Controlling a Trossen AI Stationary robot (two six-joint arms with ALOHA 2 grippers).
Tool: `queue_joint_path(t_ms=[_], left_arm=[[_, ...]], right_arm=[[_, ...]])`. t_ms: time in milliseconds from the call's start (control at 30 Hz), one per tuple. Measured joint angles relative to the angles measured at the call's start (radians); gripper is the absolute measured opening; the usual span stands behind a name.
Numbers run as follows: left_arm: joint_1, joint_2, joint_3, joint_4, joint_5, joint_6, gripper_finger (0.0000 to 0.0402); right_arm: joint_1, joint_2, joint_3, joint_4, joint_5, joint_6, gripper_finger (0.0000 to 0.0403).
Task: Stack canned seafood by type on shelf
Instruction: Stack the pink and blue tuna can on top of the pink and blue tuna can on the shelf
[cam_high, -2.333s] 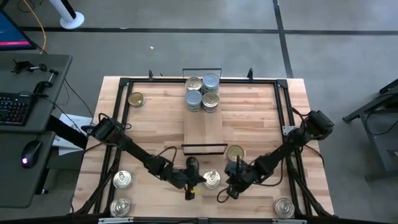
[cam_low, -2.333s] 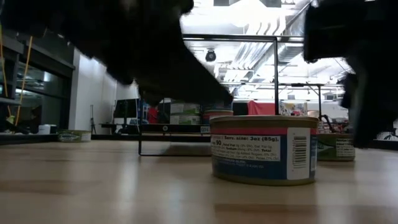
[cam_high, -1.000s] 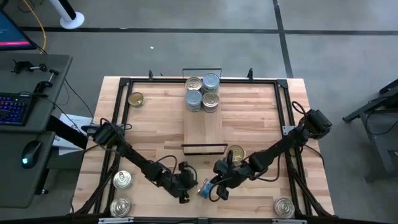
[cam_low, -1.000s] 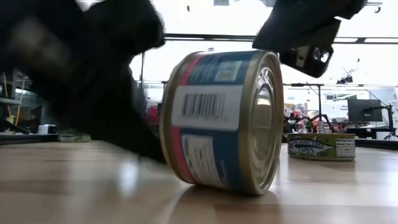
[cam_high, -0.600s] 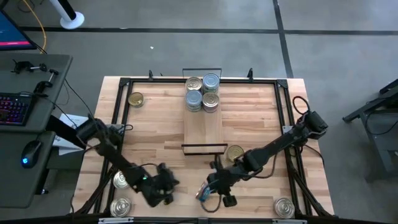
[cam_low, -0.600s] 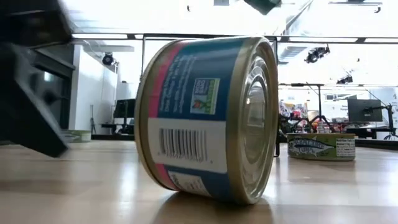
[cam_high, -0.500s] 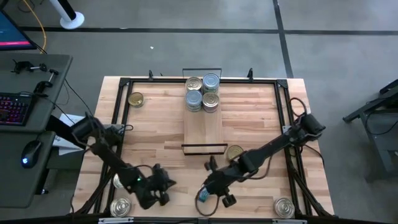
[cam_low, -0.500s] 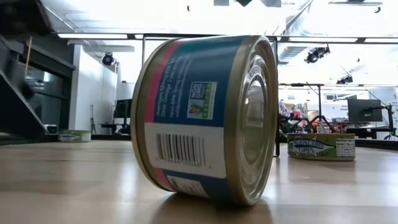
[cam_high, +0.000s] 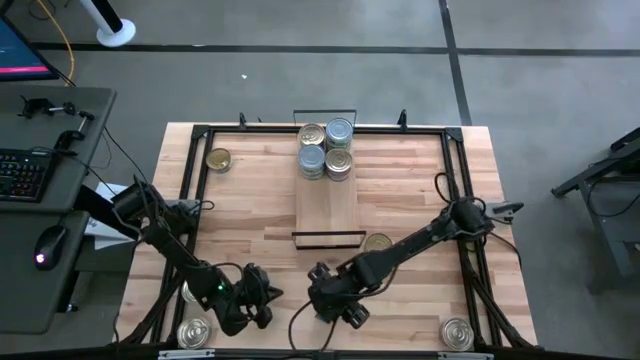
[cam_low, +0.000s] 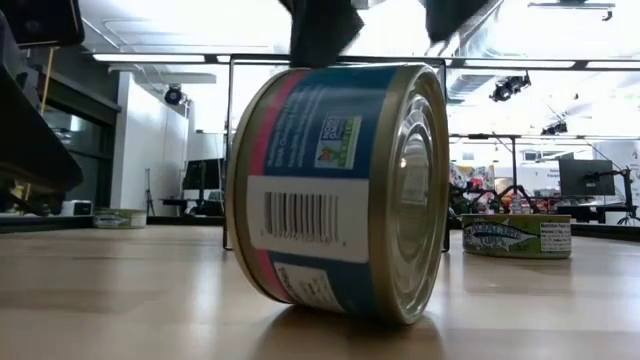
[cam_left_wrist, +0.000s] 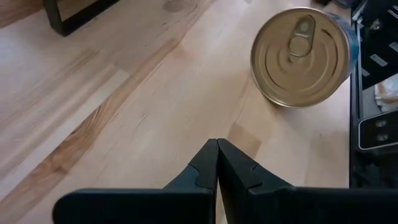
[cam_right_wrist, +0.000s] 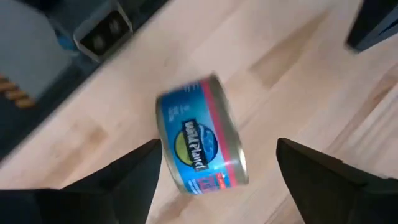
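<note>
While a blue-labelled tin (cam_low: 335, 190) stands tilted on its rim on the table (cam_high: 400, 180), the right gripper (cam_high: 328, 303) is seen directly above it near the table's front edge, its two fingers (cam_right_wrist: 320, 177) spread wide apart with the tin between them but untouched. From the right wrist view the tin's blue and pink label is shown facing up, and clear wood is visible on both sides between it and the fingers. From the low view the tin's plain bottom faces sideways, toward a green-labelled tin (cam_low: 515, 236) lying flat farther back.

The left gripper (cam_high: 255, 300) is held low over the front left part of the table, with its fingers (cam_left_wrist: 217, 168) pressed together on nothing. The same blue-labelled tin (cam_left_wrist: 301, 56) stands tilted on the wood just ahead of it.

At the back of the table the shelf (cam_high: 327, 205) is seen, a light-wood plank with black wire frames at its ends, and four tins (cam_high: 326, 149) are grouped on its far end. One gold tin (cam_high: 218, 159) lies near the back left corner, one (cam_high: 377, 243) just in front of the shelf's near end, and a silver one (cam_high: 457, 333) at the front right corner.
</note>
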Motion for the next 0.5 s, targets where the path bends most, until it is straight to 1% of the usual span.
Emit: queue_joint_path(t_ms=[133,367,433,500], left_arm=[[0.002,0.000,0.000,-0.002,0.004,0.004,0.0000],[0.004,0.000,0.000,-0.002,0.004,0.017,0.0000],[0.006,-0.001,0.000,-0.001,0.003,0.017,0.0000],[0.006,-0.008,0.000,-0.005,-0.028,0.016,0.0000]], right_arm=[[-0.005,0.030,0.000,-0.045,-0.001,-0.027,0.0309],[-0.005,0.076,0.000,-0.032,-0.001,-0.019,0.0308],[-0.005,0.081,0.000,-0.033,0.013,-0.017,0.0294],[-0.004,0.081,0.000,-0.029,0.047,-0.017,0.0262]])
